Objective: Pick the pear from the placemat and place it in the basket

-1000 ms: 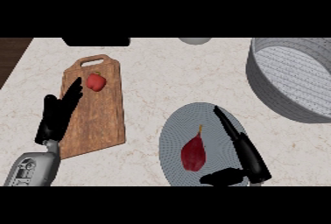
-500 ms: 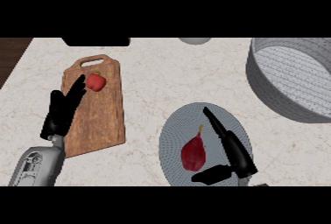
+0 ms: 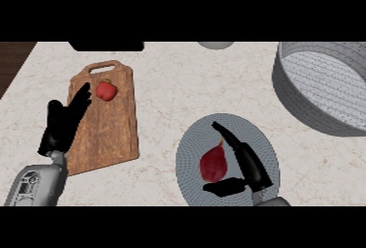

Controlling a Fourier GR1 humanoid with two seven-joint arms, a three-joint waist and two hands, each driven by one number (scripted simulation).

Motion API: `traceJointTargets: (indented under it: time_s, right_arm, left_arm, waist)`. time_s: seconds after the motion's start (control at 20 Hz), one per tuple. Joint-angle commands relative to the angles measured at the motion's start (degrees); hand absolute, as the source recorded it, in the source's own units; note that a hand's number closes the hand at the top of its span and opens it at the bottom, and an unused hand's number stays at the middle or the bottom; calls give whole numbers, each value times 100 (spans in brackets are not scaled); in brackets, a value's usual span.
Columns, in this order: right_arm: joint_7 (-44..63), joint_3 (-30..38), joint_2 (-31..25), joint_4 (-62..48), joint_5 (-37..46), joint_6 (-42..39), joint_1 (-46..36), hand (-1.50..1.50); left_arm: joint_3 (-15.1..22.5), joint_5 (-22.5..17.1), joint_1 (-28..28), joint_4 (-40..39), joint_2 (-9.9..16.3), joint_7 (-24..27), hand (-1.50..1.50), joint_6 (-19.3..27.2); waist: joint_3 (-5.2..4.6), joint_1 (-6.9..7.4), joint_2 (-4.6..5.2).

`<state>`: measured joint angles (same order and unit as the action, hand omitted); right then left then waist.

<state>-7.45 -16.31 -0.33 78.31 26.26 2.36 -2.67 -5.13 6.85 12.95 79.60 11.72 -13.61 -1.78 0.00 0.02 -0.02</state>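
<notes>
My right hand [image 3: 250,169] is down on the round grey placemat [image 3: 261,140], right next to the pear [image 3: 214,163]. My fingers [image 3: 232,139] are straight and lie along the pear's right side. My thumb [image 3: 223,186] sticks out under the fat bottom end of the pear. My hand is not closed around it. The pear is dark red and lies flat on the placemat, with its thin stem end pointing up the counter. The big grey basket [image 3: 322,87] sits well away, up at the right edge of the counter [image 3: 186,77]. On the left is a wooden cutting board [image 3: 107,135] with a small red fruit [image 3: 106,90] on it. My left hand [image 3: 63,127] rests open at the board's left edge, fingers up, with one fingertip near the red fruit.
</notes>
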Motion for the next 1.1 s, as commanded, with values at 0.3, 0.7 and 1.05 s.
traceJointTargets:
  time_s: [0.3, 0.7, 1.05]
  right_arm:
    - [-69, -322, 30, -313, 717, 810, -416, 150]
    - [208, -850, -1841, -629, 2815, -42, -923, 150]
    - [571, -1233, -2358, 382, 3509, -1120, -1541, 150]
  left_arm:
    - [51, 41, -65, 416, -87, -297, 0, -76]
    - [129, 185, -139, 169, -128, -23, 0, -11]
    - [131, 230, -131, 244, -198, -115, 0, 96]
  waist:
    - [1, 6, -2]
    - [-43, 83, -15]
    - [-7, -17, -26]
